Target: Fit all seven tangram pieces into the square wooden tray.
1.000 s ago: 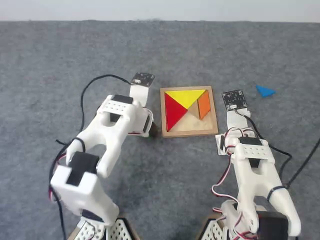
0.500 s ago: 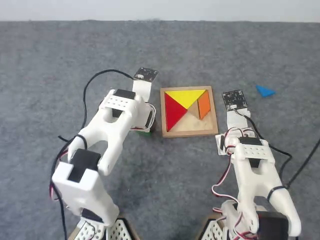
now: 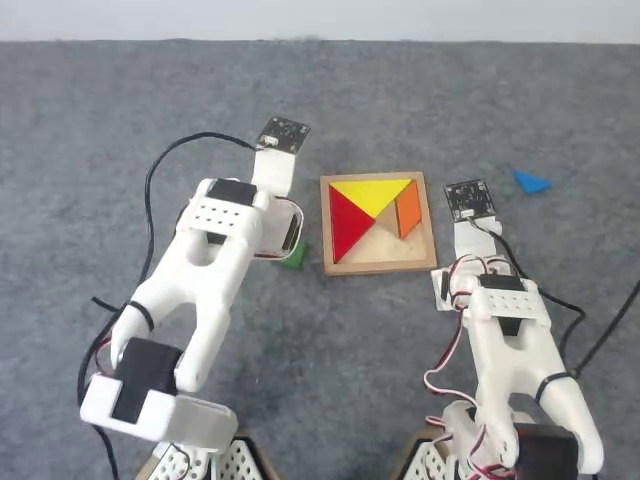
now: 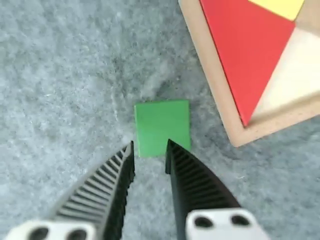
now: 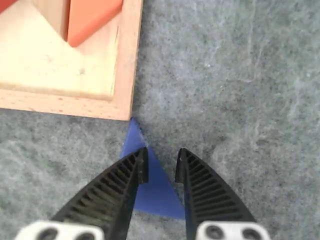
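Grey fuzzy mat point(image 3: 90, 110) spread flat across the whole working area, faintly mottled. Past its far edge, pale plain strip point(image 3: 320, 18), possibly a wall.

green square point(image 3: 294, 256) half under left arm point(image 3: 215, 265), tray point(image 4: 220, 85) cropped

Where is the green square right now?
In the high view, the green square lies on the grey mat just off the near-left corner of the wooden tray, with the left gripper right at its edge.

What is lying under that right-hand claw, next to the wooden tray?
A blue triangle lies flat on the grey carpet, one tip at the wooden tray's corner. The right gripper's open fingers hide parts of its edges.
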`<move>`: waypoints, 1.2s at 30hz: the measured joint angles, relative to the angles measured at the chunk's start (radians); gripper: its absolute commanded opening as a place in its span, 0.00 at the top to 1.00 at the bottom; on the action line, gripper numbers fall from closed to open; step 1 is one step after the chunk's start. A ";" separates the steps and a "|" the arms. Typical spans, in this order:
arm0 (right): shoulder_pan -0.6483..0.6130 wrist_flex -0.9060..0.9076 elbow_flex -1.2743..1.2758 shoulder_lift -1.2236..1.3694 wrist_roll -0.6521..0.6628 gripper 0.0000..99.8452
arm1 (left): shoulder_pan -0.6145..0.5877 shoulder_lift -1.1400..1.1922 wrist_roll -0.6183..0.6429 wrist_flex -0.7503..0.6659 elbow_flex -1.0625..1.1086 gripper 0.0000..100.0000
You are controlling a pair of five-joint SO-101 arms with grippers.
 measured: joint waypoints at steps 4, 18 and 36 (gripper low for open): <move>0.000 0.000 0.000 0.000 0.000 0.88 | 0.000 0.011 -0.005 -0.031 0.015 0.78; 0.000 0.000 0.000 0.000 0.000 0.88 | 0.006 0.324 -0.040 -0.005 -0.153 0.86; 0.000 0.000 0.000 0.000 0.000 0.88 | 0.034 0.150 -0.072 0.000 -0.077 0.77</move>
